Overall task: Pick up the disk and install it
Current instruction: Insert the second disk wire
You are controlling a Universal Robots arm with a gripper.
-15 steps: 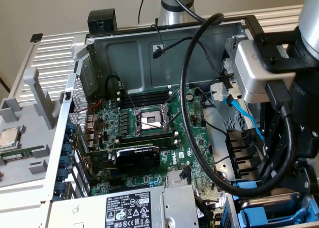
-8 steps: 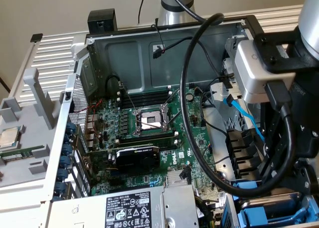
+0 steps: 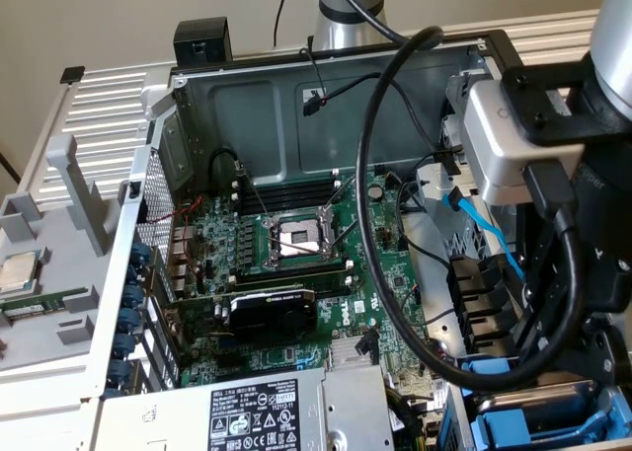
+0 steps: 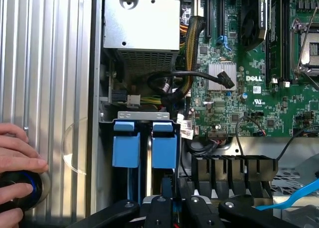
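Claw [image 4: 173, 204] nearest the wrist camera, black fingers drawn close together with a thin sliver of red and blue between them; cannot tell whether they pinch anything. Straight ahead of it, the disk [image 4: 164, 144] stands on edge in the drive bay [image 4: 144, 116], its blue carrier tab facing the camera and its dark body running back toward the claw. Just beside it, in the neighbouring slot, is a second blue-carrier drive [image 4: 126, 143], parallel and level with it. By the bay's other side is a row of black cable clips [image 4: 234, 170], with a light-blue cable [image 4: 294, 195] lying near them. Beyond the bay is a tangle of black and yellow cables [image 4: 174, 86], then the grey power supply box [image 4: 142, 28]. Alongside that lies the green motherboard [image 4: 249, 103] with a small finned heat sink [image 4: 222, 76]. Off to the side, outside the case wall, a person's hand [image 4: 15, 155] rests on a round black knob with a blue ring [image 4: 22, 188] on the ribbed metal surface [image 4: 50, 63]. In the exterior view the arm [image 3: 592, 224] with its silver camera block [image 3: 513, 145] hangs over the case's corner at the exterior view's right, a thick black cable [image 3: 370, 224] looping across the board. The CPU socket [image 3: 299, 236] sits mid-board, the graphics card [image 3: 272, 313] nearer. At the exterior view's left a square silver chip [image 3: 18, 271] lies on a grey tray [image 3: 59, 273].
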